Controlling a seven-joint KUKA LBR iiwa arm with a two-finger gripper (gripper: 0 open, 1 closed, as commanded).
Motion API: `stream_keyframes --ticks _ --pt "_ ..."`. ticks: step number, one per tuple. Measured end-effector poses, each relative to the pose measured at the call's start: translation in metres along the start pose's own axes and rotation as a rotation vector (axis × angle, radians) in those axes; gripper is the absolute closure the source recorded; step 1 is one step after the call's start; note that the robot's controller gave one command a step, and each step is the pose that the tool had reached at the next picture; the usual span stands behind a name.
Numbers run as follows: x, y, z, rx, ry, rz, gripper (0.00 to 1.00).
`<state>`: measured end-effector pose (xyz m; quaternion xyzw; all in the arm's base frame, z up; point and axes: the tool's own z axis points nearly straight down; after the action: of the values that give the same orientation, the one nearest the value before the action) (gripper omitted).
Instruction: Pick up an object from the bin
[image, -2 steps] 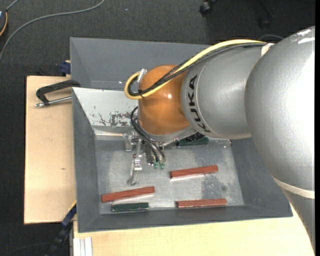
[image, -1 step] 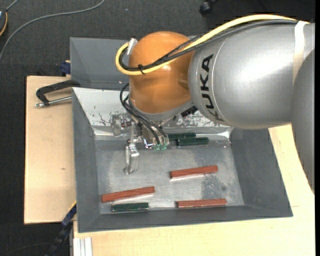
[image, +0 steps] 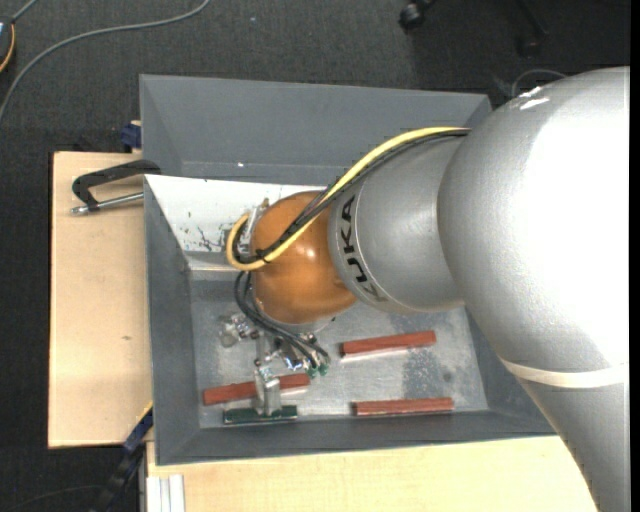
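Camera view looked down into the grey bin (image: 170, 330). At its front left lay a red-brown bar (image: 228, 394), with a dark green strip (image: 245, 416) just in front of it. The gripper (image: 268, 398) stood low over both, and whether it was spread or closed could not be told. Black letters (image: 352, 245) reading "UKA" ran along the arm (image: 540, 220). Further right lay two more red-brown bars (image: 388, 344), well apart.

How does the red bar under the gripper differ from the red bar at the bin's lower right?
The left red bar is partly hidden by the gripper; the lower-right red bar lies clear. The left one tilts up rightwards; the other lies nearly level. Both are flat reddish-brown strips.
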<state>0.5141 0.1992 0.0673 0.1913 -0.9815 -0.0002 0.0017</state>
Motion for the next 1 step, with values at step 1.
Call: stream_keyframes --ticks 1 --pt "-0.0018 -0.0002 -0.0034 0.0 -0.006 0.001 1.0"
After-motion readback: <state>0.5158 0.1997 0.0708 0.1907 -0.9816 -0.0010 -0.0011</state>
